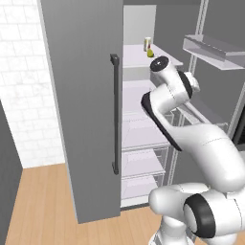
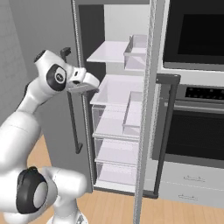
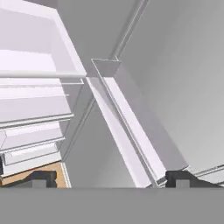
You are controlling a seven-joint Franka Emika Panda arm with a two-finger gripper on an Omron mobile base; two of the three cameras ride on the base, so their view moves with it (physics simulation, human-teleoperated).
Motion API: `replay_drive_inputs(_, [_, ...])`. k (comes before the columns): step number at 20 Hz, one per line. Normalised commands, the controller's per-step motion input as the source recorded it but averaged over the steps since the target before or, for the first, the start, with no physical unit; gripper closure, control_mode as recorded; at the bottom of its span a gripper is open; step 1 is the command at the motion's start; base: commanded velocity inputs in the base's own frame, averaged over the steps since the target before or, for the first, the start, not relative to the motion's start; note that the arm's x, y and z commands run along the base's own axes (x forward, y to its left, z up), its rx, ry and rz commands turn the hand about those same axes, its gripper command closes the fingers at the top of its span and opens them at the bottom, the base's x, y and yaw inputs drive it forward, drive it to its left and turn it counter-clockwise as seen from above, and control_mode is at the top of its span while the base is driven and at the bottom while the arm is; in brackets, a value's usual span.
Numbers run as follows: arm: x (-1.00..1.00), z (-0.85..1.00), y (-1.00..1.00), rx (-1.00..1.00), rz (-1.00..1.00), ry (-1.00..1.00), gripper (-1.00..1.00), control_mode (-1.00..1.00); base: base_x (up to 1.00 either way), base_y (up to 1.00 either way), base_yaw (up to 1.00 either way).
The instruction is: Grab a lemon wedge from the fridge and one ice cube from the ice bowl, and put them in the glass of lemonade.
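Note:
The fridge (image 1: pixel 81 95) stands with only its right door swung open, white shelves and clear drawers (image 2: pixel 116 120) showing inside. On its upper shelf lies the small yellow-green lemon wedge (image 1: pixel 150 53), next to a cream-and-red can (image 1: pixel 147 44). My gripper (image 2: pixel 94 83) is at the fridge opening around middle-shelf height, lower than the wedge's shelf, and points inward. In the hand view my gripper (image 3: pixel 111 179) is open, its fingertips (image 3: pixel 43 178) wide apart with nothing between them, facing a door bin (image 3: pixel 131 118). The ice bowl, ice cube and glass of lemonade are out of view.
The left door's long dark handle (image 1: pixel 115 115) is close to my arm. The right door with its bins (image 1: pixel 210 48) stands open on the other side, its edge (image 2: pixel 146 109) before a built-in oven stack (image 2: pixel 192 131). Wooden floor (image 1: pixel 43 206) lies below.

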Motion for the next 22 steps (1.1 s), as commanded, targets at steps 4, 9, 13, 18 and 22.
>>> replay_drive_inputs(4, [-0.21, -0.43, 0.55, 0.48, 0.22, -0.43, -1.0, -1.0, 0.0, 0.0, 0.0])
replay_drive_inputs(9, [-0.56, 0.12, 0.37, 0.17, 0.18, -0.08, -1.0, -1.0, 0.0, 0.0, 0.0])
replay_drive_inputs(13, [-1.0, 0.48, 0.0, 0.0, 0.17, 0.08, -1.0, -1.0, 0.0, 0.0, 0.0])
replay_drive_inputs(18, [-1.0, 0.51, 0.0, 0.0, 0.2, 0.02, -1.0, -1.0, 0.0, 0.0, 0.0])
replay_drive_inputs(22, [-0.84, 0.34, 0.11, 0.04, 0.02, -0.08, -1.0, -1.0, 0.0, 0.0, 0.0])
